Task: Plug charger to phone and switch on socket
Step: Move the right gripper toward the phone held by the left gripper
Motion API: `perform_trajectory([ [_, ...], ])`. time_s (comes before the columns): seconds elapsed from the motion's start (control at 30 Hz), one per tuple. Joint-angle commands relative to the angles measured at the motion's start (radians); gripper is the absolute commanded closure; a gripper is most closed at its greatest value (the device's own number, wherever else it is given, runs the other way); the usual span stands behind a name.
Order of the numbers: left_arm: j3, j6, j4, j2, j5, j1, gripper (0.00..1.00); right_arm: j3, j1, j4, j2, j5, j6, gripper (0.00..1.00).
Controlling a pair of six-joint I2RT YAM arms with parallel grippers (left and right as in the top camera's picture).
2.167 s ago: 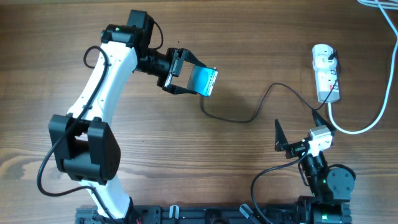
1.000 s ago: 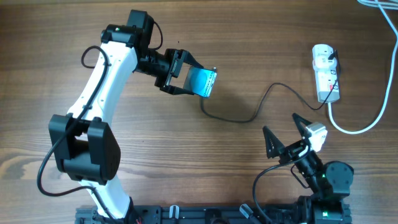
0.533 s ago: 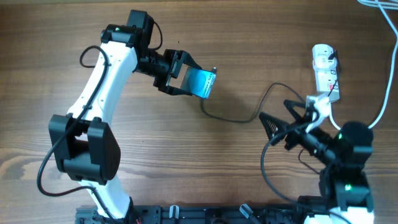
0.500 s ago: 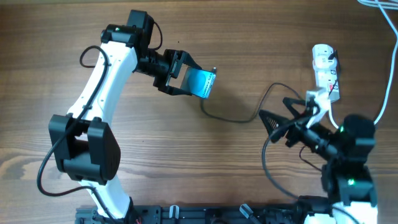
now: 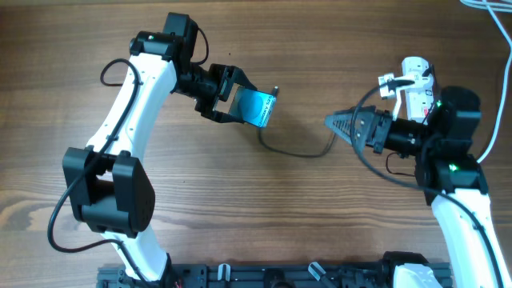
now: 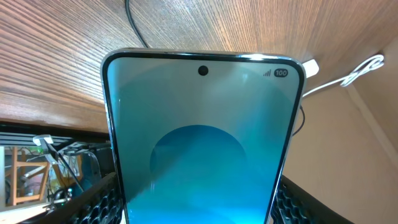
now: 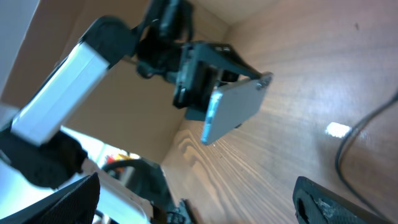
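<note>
Judging by the layout, plugging-in is barely started: the phone (image 6: pixel 202 155) is clamped in the left pincer (image 5: pixel 254 105) toward the bench's far edge, while the charger (image 5: pixel 296 152), loose mid-bench, needs to be grabbed near its tip by the empty, wide-spread right pincer (image 5: pixel 334 125).

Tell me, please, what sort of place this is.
Probably a robotics lab bench: a left arm and right arm at a wood-grain table, with a phone and white power strip.
</note>
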Motion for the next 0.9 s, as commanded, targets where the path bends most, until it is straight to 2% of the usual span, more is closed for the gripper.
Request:
perform_trajectory([
  [0.0, 0.023, -0.007, 0.0, -0.029, -0.045, 0.004, 0.96, 0.019, 0.03, 0.0, 0.072, 0.044, 0.076, 0.02],
  [0.1, 0.023, -0.021, 0.0, -0.029, -0.147, 0.001, 0.96, 0.019, 0.138, -0.007, 0.098, 0.208, 0.087, 0.05],
  [0.33, 0.023, -0.033, 0.0, -0.029, -0.379, -0.043, 0.96, 0.019, 0.448, -0.005, 0.119, 0.682, 0.298, 0.06],
  [0.4, 0.023, -0.033, 0.0, -0.029, -0.449, -0.065, 0.96, 0.019, 0.5, 0.01, 0.145, 0.755, 0.317, 0.07],
  [0.53, 0.023, -0.068, -0.004, -0.029, -0.548, -0.115, 0.96, 0.019, 0.554, 0.099, 0.259, 0.776, 0.332, 0.09],
  [0.63, 0.023, -0.078, 0.0, -0.029, -0.548, -0.142, 0.96, 0.019, 0.569, 0.192, 0.351, 0.773, 0.349, 0.14],
  [0.77, 0.023, -0.078, 0.0, -0.029, -0.547, -0.163, 0.96, 0.019, 0.605, 0.375, 0.436, 0.757, 0.356, 0.15],
  [0.87, 0.023, -0.078, -0.001, -0.029, -0.547, -0.171, 0.96, 0.019, 0.628, 0.449, 0.476, 0.793, 0.423, 0.17],
])
